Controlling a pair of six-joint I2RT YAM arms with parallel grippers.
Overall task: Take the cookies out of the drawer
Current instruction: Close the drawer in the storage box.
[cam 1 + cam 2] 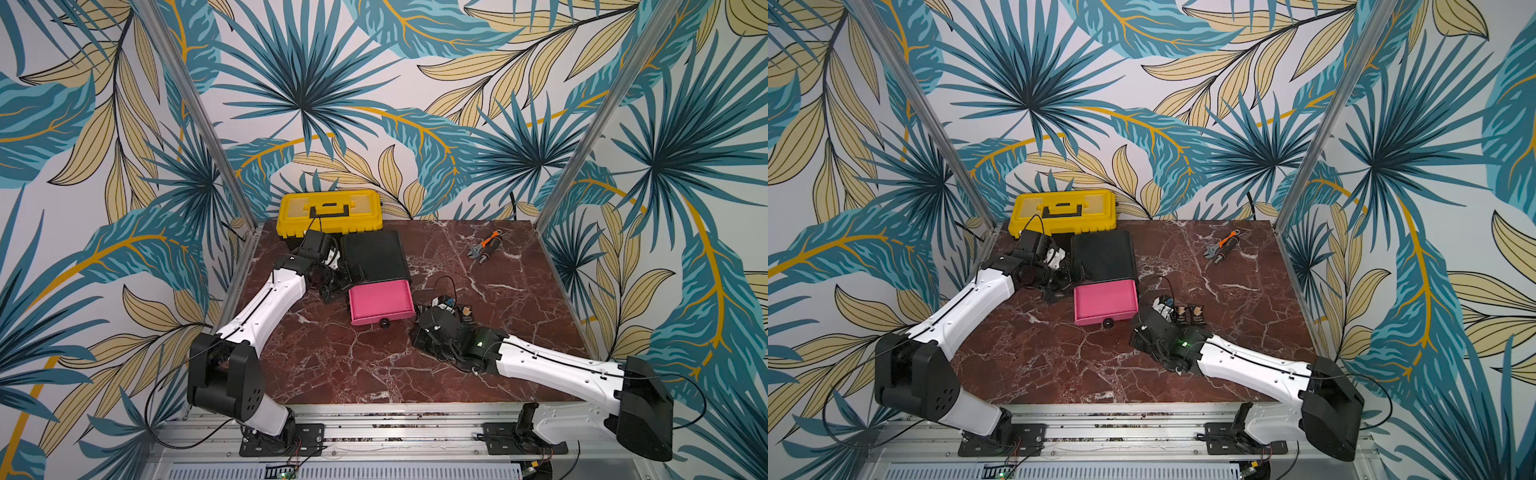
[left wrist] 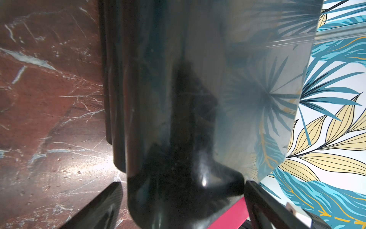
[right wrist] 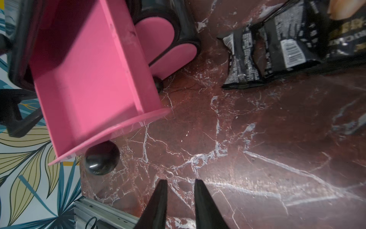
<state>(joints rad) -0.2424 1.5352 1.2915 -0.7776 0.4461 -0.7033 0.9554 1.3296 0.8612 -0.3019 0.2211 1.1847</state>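
The drawer (image 1: 380, 301), pink with a black knob (image 1: 384, 322) on its front, stands pulled out toward 6 o'clock from a black cabinet (image 1: 374, 253) near the middle of the marble table (image 1: 374, 365). The cookies (image 1: 1190, 314) lie on the table at 3 o'clock of the drawer, outside it and close beside it. At least two black packets show there, touching each other. In the right wrist view one of them (image 3: 267, 49) shows its printed back. The right arm's wrist sits at 6 o'clock of the packets and hides part of them in a top view. The right fingers (image 3: 158, 202) stand narrow with a small gap, hold nothing and point at bare table, with the knob (image 3: 102, 157) off to their left. The left arm reaches in from 8 o'clock. The left fingers (image 2: 103, 208) stand wide, one on each side of the cabinet (image 2: 168, 99), fully open and holding nothing. A yellow toolbox (image 1: 330, 212) touches the cabinet at 11 o'clock. An orange-handled wrench (image 1: 484, 247) lies at 2 o'clock, well apart from the drawer.
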